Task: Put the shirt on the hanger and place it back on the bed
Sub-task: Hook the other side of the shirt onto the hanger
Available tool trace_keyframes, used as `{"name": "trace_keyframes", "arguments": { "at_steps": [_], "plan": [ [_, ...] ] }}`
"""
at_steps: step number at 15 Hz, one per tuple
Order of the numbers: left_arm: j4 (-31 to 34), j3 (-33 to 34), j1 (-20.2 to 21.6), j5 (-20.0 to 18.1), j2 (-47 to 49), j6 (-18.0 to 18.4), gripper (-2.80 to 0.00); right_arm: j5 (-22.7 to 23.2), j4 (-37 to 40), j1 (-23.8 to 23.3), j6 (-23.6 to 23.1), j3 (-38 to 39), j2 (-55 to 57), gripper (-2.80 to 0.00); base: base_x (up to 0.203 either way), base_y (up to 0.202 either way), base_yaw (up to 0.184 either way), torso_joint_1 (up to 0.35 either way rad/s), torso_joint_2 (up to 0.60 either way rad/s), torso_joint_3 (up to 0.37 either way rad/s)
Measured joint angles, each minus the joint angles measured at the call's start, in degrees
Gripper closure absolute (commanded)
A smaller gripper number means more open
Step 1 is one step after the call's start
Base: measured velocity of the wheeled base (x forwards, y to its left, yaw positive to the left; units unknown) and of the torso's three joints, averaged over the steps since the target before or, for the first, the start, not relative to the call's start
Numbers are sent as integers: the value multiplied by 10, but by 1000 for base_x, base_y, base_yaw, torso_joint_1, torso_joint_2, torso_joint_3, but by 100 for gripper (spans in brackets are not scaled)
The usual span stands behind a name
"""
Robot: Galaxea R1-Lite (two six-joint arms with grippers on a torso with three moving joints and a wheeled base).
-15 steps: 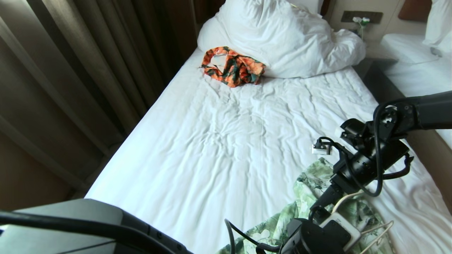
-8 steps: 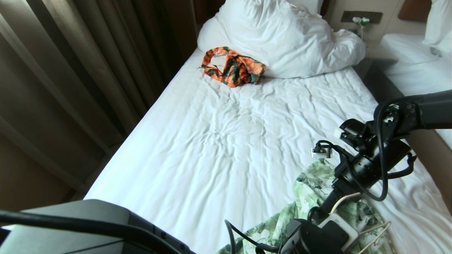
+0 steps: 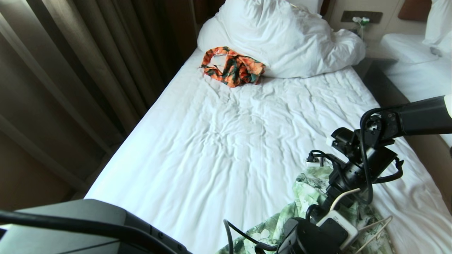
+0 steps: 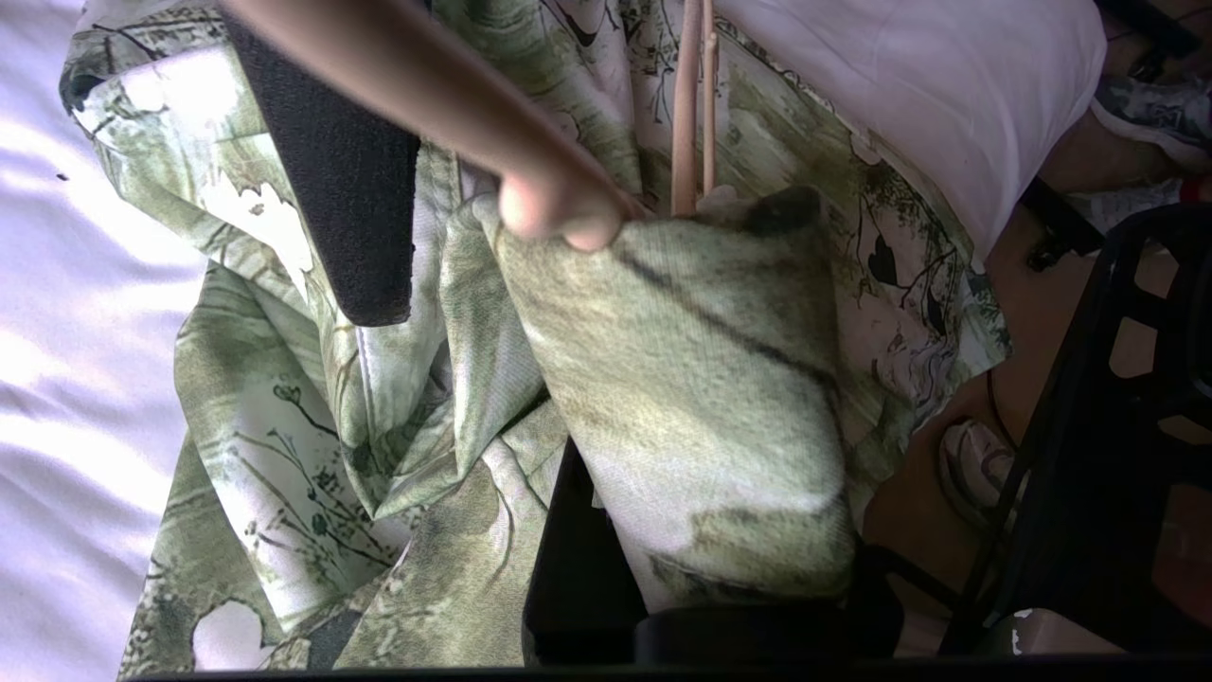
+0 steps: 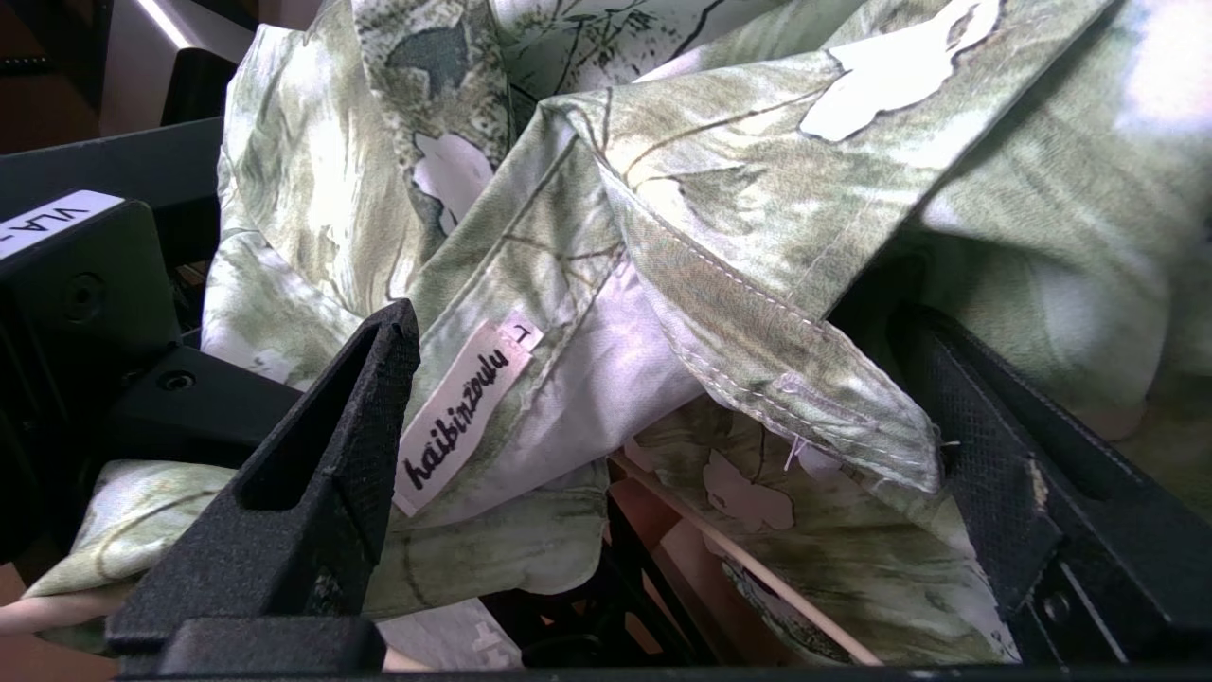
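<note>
The light green flowered shirt lies bunched at the near right edge of the bed. My right gripper stands open around its collar and label, one finger on each side. My left gripper is shut low at the bed's edge, with shirt cloth draped over its fingers. The cream hanger runs in under that cloth at the fingertips, and the grip itself is hidden. One hanger bar passes below the collar, and its wires stick out of the shirt. The right gripper reaches down from the right.
An orange-and-dark-green garment lies against the big white pillow at the head of the bed. Curtains hang along the left side. A narrower bed stands past a dark gap. Floor and shoes show below the bed's edge.
My right arm has sunk a little and shifted left, deeper into the shirt. The left arm, the shirt and the hanger have stayed put.
</note>
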Motion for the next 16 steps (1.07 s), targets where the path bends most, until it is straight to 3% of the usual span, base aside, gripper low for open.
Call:
{"name": "trace_keyframes", "arguments": {
  "at_steps": [4, 5, 16],
  "plan": [
    [-6, 11, -1, 1, -2, 0, 0, -24, 4, -2, -11, 6, 1, -274, 0, 0, 0, 0, 0, 0],
    [-6, 11, -1, 1, -2, 0, 0, -32, 2, 0, -13, 10, 2, 0, 0, 0, 0, 0, 0, 0],
    [-6, 14, 0, 3, -6, 1, 0, -30, -4, 0, -15, 8, 2, 0, 0, 0, 0, 0, 0, 0]
  ]
}}
